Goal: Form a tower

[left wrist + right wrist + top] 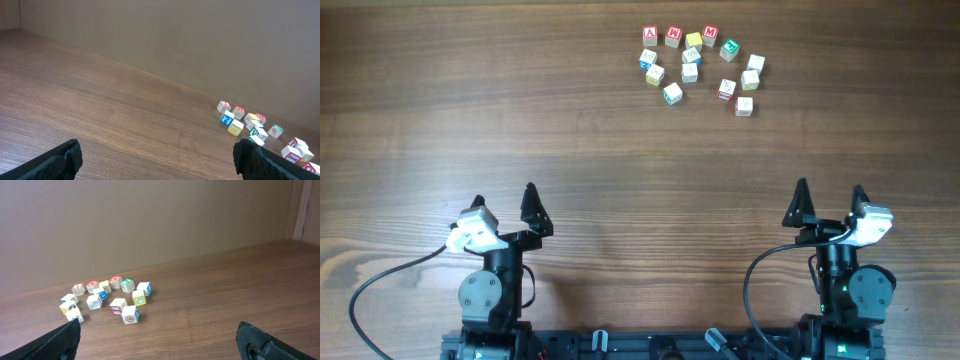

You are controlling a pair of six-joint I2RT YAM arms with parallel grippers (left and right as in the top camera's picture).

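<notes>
Overhead, letter cubes (pixel 698 66) clustered loose, left pincer (pixel 504 194), right pincer (pixel 831 188) both spread

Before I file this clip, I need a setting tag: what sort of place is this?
Likely a robot test bench, indoors: a wooden table against a plain wall, a left arm and right arm mounted at its near edge, and loose letter cubes set out.

Overhead: fixed above, looking straight down; whole table (pixel 520 120), letter cubes (pixel 698 65) small at the far side.
Left wrist: low, facing forward; left gripper (pixel 159 162) frames lower corners, cubes far right.
Right wrist: low, forward; right gripper (pixel 160 340) likewise, cubes left, nearer.
Shared: cubes, tabletop.
</notes>
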